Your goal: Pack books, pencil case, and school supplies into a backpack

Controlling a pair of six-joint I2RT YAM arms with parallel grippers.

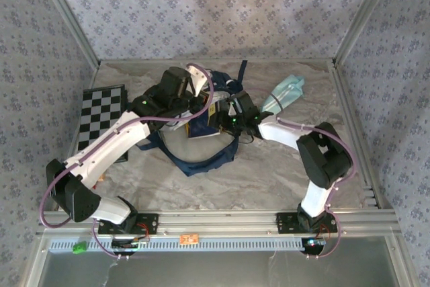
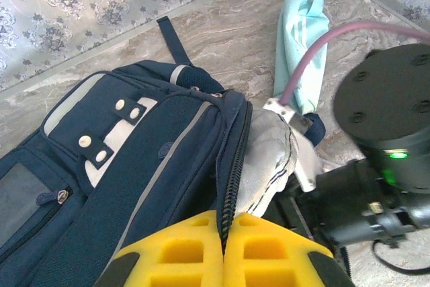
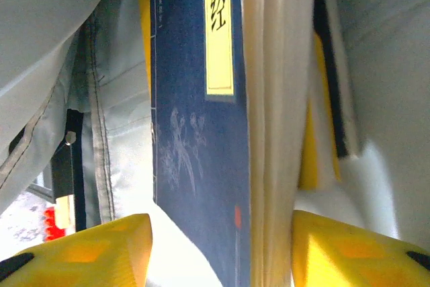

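Right gripper [image 3: 222, 250] stands parted astride the navy book [image 3: 191, 139] inside the backpack [image 2: 134, 166]. We find left gripper [image 2: 223, 250] clamped on its zip edge, apparently to keep the mouth open.

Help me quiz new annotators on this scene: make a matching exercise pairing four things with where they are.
1 navy book
2 pencil case
3 checkered board
4 left gripper

A shut on the zip edge of the backpack
B on the table, right of the backpack
C between the fingers of the right gripper
D at the table's left side

Pairs: 1-C, 2-B, 3-D, 4-A
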